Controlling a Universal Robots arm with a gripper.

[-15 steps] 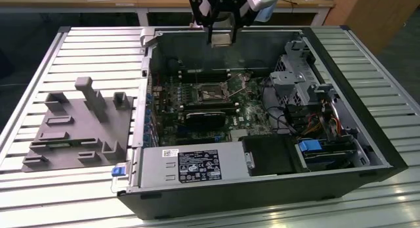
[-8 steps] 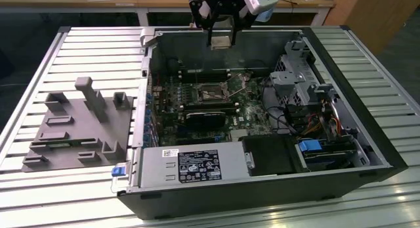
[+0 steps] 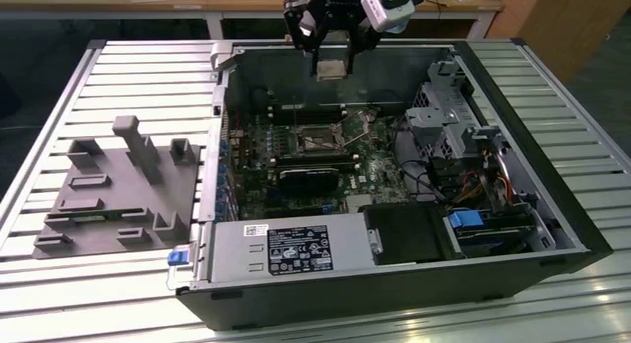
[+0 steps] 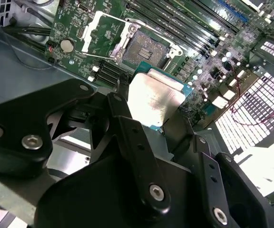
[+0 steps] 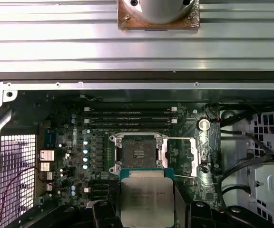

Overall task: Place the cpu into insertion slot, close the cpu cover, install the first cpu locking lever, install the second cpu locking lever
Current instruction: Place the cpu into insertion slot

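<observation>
A: Holding what, that gripper (image 3: 330, 60)?
B: It pinches the cpu (image 5: 147, 202) by its edges, above the open case (image 3: 394, 284) and clear of the insertion slot (image 5: 138, 154). The cpu cover (image 4: 92, 35) is swung open beside it.
A: Anything crowding?
B: Memory slots (image 5: 127, 114) just beside the socket. The chip's near edge is cut off in the first wrist view.

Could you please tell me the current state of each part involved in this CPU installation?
cpu, gripped and raised, not yet seated.
gripper, shut on the cpu.
insertion slot, empty and uncovered.
cpu cover, swung open.
computer case, side open.
</observation>
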